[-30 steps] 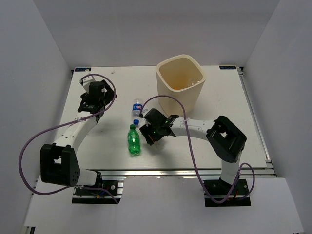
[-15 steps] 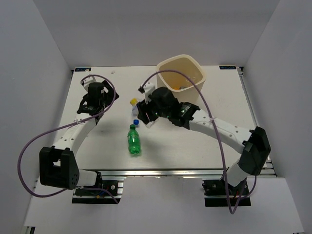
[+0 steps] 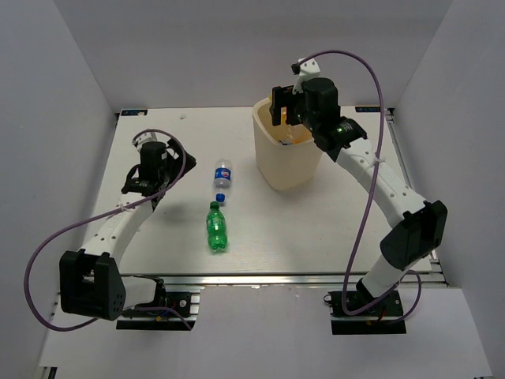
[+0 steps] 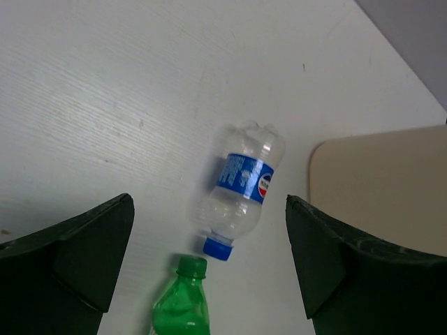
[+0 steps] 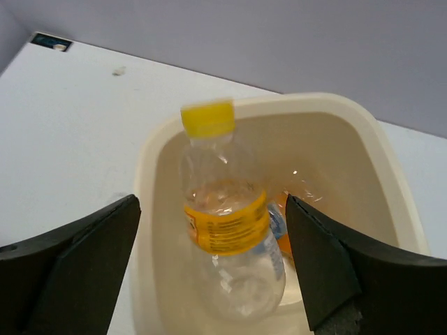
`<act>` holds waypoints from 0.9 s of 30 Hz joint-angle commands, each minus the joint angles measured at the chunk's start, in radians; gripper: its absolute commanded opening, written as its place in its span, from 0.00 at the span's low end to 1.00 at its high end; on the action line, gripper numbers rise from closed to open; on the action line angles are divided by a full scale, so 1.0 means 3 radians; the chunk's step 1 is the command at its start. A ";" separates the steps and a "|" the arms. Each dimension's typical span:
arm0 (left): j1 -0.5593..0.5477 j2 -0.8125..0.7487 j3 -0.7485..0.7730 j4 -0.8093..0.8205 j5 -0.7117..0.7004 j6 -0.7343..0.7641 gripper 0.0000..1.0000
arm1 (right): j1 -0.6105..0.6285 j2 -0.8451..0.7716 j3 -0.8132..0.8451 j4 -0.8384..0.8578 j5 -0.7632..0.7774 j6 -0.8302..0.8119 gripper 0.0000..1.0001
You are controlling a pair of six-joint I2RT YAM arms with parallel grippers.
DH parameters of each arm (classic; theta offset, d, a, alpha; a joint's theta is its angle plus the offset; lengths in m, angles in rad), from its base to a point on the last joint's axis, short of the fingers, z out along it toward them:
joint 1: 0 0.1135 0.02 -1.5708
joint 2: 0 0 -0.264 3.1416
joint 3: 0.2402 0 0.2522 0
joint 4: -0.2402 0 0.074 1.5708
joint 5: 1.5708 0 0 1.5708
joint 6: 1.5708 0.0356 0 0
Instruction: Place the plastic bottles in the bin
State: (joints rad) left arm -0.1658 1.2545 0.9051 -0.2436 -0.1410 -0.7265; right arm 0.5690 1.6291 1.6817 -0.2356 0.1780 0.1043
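Observation:
My right gripper (image 5: 211, 209) hangs open over the cream bin (image 5: 147, 174). A clear bottle with an orange label and yellow cap (image 5: 227, 237) is upright between the fingers, touching neither, its base inside the bin. An orange bottle (image 5: 285, 241) and a blue-labelled one show on the bin's floor behind it. On the table lie a clear bottle with a blue label (image 4: 244, 185) and a green bottle (image 4: 183, 300), cap to cap. My left gripper (image 4: 208, 237) stands open above them, holding nothing. The top view shows the bin (image 3: 288, 162), right gripper (image 3: 286, 110) and left gripper (image 3: 146, 178).
The bin's side wall (image 4: 384, 188) stands just right of the clear bottle in the left wrist view. White enclosure walls close in the table on three sides. Purple cables loop off both arms.
The right arm has carried the yellow-capped bottle from the table's middle up over the bin and opened its fingers off it. The left arm shifted only slightly.

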 commanded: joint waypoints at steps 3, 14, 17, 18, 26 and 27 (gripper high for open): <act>-0.0071 -0.0147 -0.0240 -0.0267 0.0700 -0.0017 0.98 | -0.0096 -0.0020 0.0321 -0.0217 0.0322 -0.0127 0.89; -0.0965 -0.0071 -0.0302 -0.0879 0.0358 0.0192 0.98 | -0.1037 -0.1026 -0.0864 0.0207 0.0205 0.0296 0.89; -0.1048 -0.0030 -0.0337 -0.1074 0.0148 0.0233 0.98 | -0.1364 -0.1409 -0.1573 0.0539 0.0224 0.0647 0.89; -0.1053 -0.0014 -0.0348 -0.1115 0.0087 0.0248 0.98 | -0.1400 -0.1487 -0.1749 0.0742 0.0367 0.0700 0.89; -0.1196 0.0103 -0.0562 -0.0825 0.0382 0.0361 0.98 | -0.1569 -0.1877 -0.2440 0.0744 0.0823 0.0951 0.89; -0.1196 0.0124 -0.0583 -0.0774 0.0423 0.0371 0.98 | -0.1579 -0.1887 -0.2486 0.0749 0.0808 0.0981 0.89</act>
State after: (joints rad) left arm -0.5156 1.2816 0.7528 -0.5278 -0.0608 -0.6453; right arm 0.1120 1.0981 0.9489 -0.0937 0.3672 0.3378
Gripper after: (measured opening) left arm 0.983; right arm 0.895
